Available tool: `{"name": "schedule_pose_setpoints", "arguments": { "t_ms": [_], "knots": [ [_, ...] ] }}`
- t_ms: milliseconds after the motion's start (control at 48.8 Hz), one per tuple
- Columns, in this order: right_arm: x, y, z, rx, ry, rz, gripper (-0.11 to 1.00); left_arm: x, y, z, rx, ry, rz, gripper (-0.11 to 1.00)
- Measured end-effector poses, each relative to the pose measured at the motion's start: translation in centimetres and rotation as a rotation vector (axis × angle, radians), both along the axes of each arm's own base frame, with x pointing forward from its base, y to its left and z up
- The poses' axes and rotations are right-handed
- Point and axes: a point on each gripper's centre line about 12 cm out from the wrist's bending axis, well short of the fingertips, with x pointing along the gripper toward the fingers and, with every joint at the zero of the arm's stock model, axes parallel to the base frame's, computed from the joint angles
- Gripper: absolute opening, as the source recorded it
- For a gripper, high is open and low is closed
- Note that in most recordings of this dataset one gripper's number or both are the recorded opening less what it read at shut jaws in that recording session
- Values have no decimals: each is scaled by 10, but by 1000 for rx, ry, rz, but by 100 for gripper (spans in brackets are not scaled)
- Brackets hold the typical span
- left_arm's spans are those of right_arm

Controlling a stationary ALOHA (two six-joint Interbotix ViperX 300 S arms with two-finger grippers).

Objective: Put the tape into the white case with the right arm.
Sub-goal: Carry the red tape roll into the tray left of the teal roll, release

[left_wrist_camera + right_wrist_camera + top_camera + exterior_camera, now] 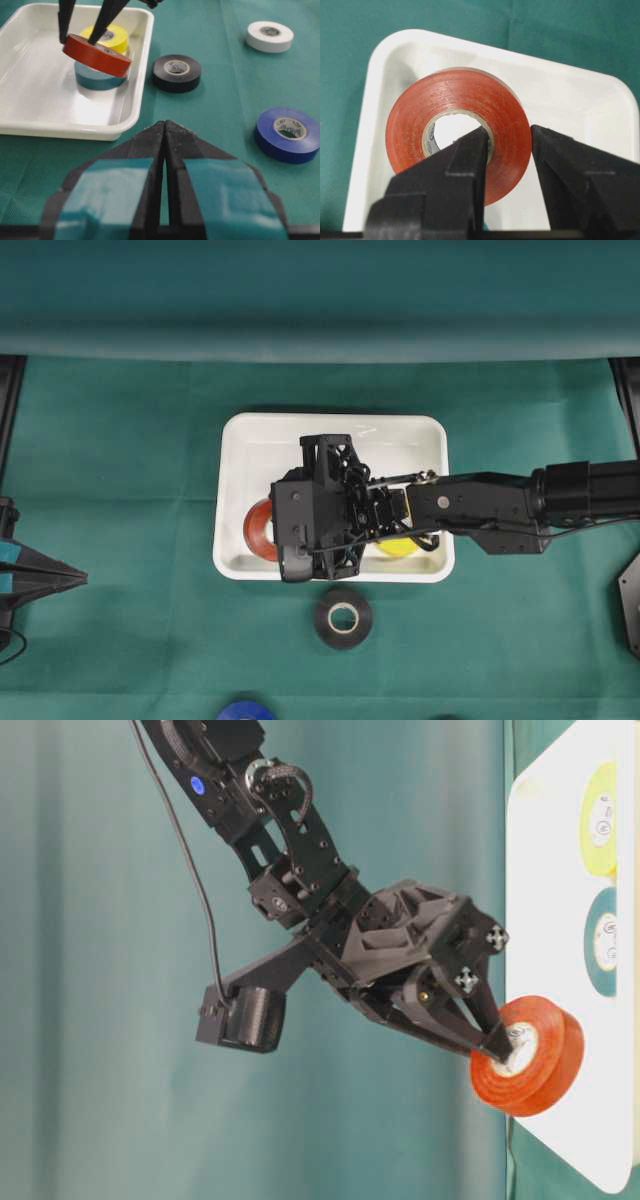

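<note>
Red tape roll (457, 132) held above the white case (30, 107), clear of its floor | right gripper (507, 145) pinches its wall, one finger through the core, one outside | yellow roll (111, 37) and teal roll (95, 80) lie in case | black roll (343, 617) just beside case | left gripper (165, 150) pressed together, well apart.

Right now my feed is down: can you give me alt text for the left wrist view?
The right gripper holds a red tape roll above the white case, over yellow and teal rolls. Black, white and blue rolls lie outside on green cloth.
</note>
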Motion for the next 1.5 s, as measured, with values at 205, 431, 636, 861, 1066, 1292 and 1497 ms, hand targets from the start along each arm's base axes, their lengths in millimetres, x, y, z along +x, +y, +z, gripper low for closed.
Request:
{"name": "schedule_pose_setpoints", "arguments": {
  "t_ms": [205, 431, 636, 861, 1066, 1292, 1497],
  "knots": [
    [-1, 2, -5, -14, -9, 37, 1, 0, 0, 0, 0, 2, -2, 0],
    [-1, 1, -14, -11, 9, 35, 1, 0, 0, 0, 0, 0, 0, 0],
    [0, 1, -21, -6, 23, 35, 2, 0, 0, 0, 0, 2, 0, 0],
    [0, 0, -23, -7, 26, 35, 58, 0, 0, 0, 0, 0, 0, 0],
    [-1, 0, -24, -3, 30, 32, 62, 0, 0, 0, 0, 0, 0, 0],
    [-21, 4, -31, 5, 64, 31, 62, 0, 0, 0, 0, 0, -2, 0],
    [-62, 11, -21, 13, 74, 26, 62, 0, 0, 1, 0, -2, 0, 0]
  ]
}}
